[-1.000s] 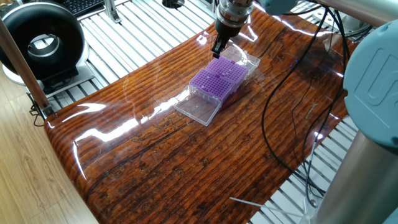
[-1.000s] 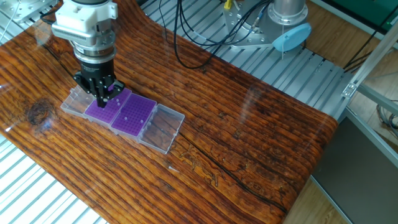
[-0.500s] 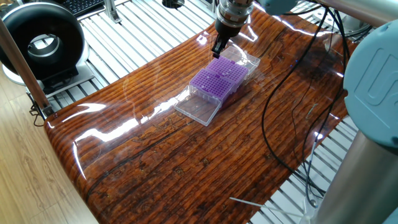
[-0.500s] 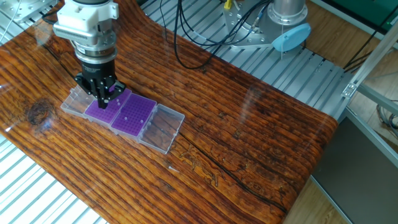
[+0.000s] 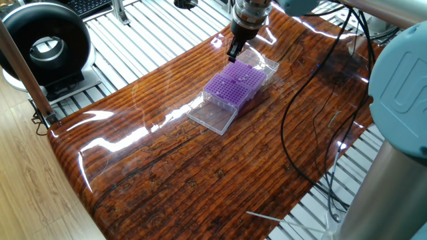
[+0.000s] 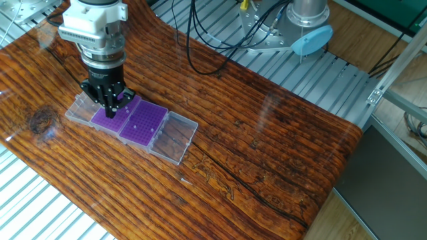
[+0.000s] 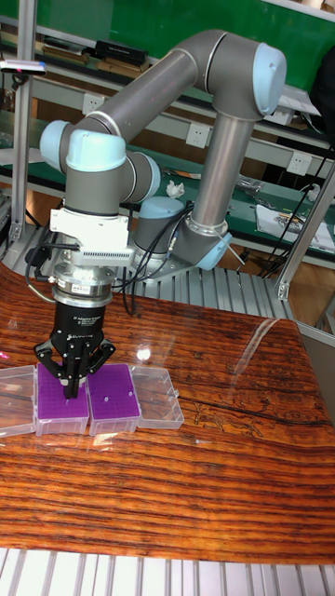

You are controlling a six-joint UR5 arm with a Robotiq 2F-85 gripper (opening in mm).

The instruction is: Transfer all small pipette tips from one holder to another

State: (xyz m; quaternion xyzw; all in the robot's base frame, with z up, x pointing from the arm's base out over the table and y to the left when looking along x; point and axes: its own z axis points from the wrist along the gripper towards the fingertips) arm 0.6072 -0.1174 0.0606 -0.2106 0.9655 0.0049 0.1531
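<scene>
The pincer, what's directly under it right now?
One purple rack sits under the pincer, beside the second rack. Whether a tip is between the fingers cannot be seen.

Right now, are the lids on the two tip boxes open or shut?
Open. Each clear lid lies flat on the table, folded outward beside its purple rack, leaving both hole grids uncovered.

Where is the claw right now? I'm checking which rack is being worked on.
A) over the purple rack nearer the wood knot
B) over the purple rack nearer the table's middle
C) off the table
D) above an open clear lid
A: the claw points down onto the purple rack on the wood-knot side, while the other rack beside it is uncovered.
</scene>
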